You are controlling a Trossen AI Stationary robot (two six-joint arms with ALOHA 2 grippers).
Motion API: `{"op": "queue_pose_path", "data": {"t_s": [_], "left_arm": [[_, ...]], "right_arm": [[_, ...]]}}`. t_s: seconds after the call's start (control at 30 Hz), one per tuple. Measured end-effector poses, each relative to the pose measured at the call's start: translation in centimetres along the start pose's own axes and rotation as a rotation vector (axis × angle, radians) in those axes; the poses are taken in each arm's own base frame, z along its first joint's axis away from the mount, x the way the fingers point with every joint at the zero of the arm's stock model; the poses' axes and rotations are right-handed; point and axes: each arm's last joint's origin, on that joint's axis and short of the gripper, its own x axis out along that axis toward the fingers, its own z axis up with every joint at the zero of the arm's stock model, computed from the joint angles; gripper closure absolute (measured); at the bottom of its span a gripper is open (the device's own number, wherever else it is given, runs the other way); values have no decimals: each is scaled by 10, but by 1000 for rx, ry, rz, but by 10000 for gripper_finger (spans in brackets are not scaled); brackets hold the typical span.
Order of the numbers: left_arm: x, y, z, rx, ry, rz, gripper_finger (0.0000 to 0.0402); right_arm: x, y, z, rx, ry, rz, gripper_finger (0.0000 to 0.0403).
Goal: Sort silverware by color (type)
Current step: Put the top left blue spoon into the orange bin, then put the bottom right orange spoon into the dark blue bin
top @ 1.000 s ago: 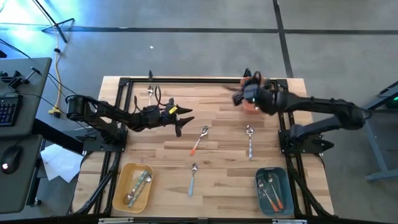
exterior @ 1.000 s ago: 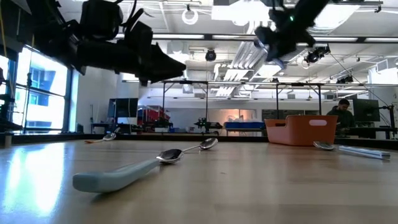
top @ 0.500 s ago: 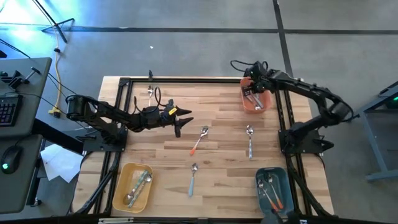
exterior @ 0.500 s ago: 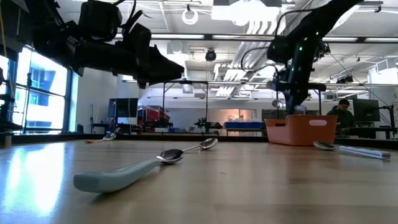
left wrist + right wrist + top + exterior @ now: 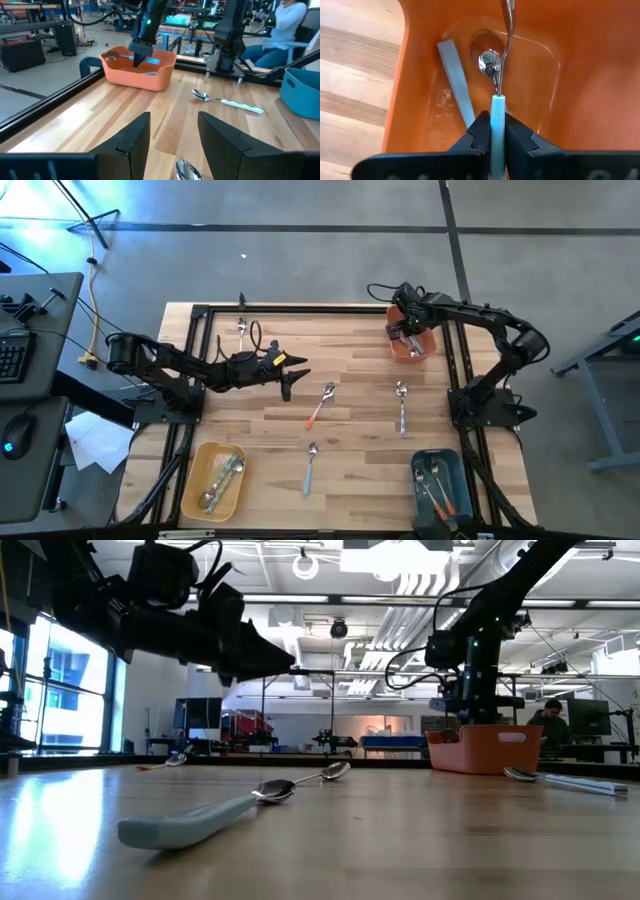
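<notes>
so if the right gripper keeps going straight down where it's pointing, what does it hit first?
Probably the floor of the orange bin: the right gripper holds a blue-handled spoon roughly level over it, just above another blue-handled utensil there. Depth is unclear.

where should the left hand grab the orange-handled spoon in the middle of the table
Judging from above: grip the orange-handled spoon mid-handle, coming straight down. It lies flat, and the narrow handle suits closing fingers better than the wide bowl. The left hand hovers open nearby.

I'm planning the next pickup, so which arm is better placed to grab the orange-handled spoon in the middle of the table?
Left, probably. The left gripper hovers open right beside the orange-handled spoon, while the right gripper is over the orange bin, shut on a blue-handled spoon.
</notes>
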Motion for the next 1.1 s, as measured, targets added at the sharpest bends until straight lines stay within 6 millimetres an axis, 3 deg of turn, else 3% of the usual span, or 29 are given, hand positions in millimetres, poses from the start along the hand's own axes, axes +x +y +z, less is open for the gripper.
{"op": "queue_pose_path", "data": {"t_s": [0.43,0.63,0.8,0.97,1.1], "left_arm": [[0,0,-1,-4,15,2,247],[0,0,-2,12,18,2,247],[0,-1,-4,16,44,1,247],[-2,-10,-11,32,108,-34,254],[-3,-25,-17,53,185,-83,262]], "right_arm": [[0,0,-1,-24,9,-3,371],[-4,-1,1,-54,11,-28,311],[-24,1,8,-90,6,-60,267],[-59,15,-2,-209,-103,-50,291],[-82,28,-33,-285,-205,-13,344]]}}
